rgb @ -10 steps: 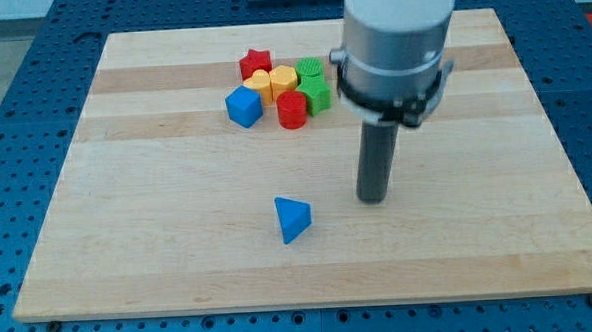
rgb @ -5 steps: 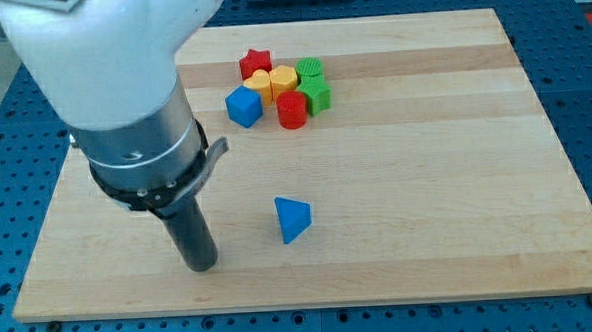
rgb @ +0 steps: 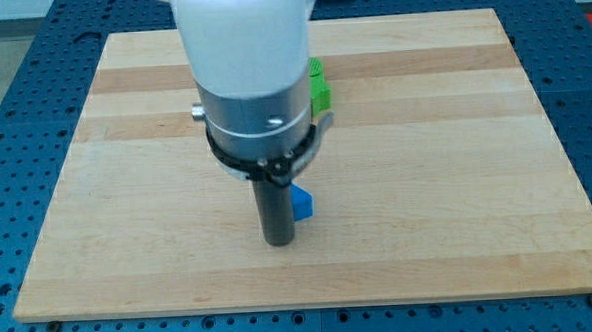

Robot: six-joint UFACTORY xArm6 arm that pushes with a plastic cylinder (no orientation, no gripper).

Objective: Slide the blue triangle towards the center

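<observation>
one small part of the blue triangle (rgb: 302, 203) shows only, at the right side of the rod (rgb: 275, 212); the rod covers the rest of it. the triangle lies on the board (rgb: 457, 179) a little below the board's middle, toward the view's bottom. my tip (rgb: 278, 243) stands on the wood just left of the triangle and a bit lower than it in the view. the rod looks to be touching the triangle, but the contact place is hidden, so i cannot tell for sure. the arm has no fingers, it ends only in this dark straight rod, so nothing is pinched or held.

above the rod is a metal collar (rgb: 260, 138) and then the big white body of the arm (rgb: 240, 38), which covers much of the board's upper middle. at the right edge of this body some green blocks (rgb: 320, 85) come out, near the view's top; their shapes i cannot make out. the board is light wood and it lies on a blue table with holes (rgb: 15, 148).
</observation>
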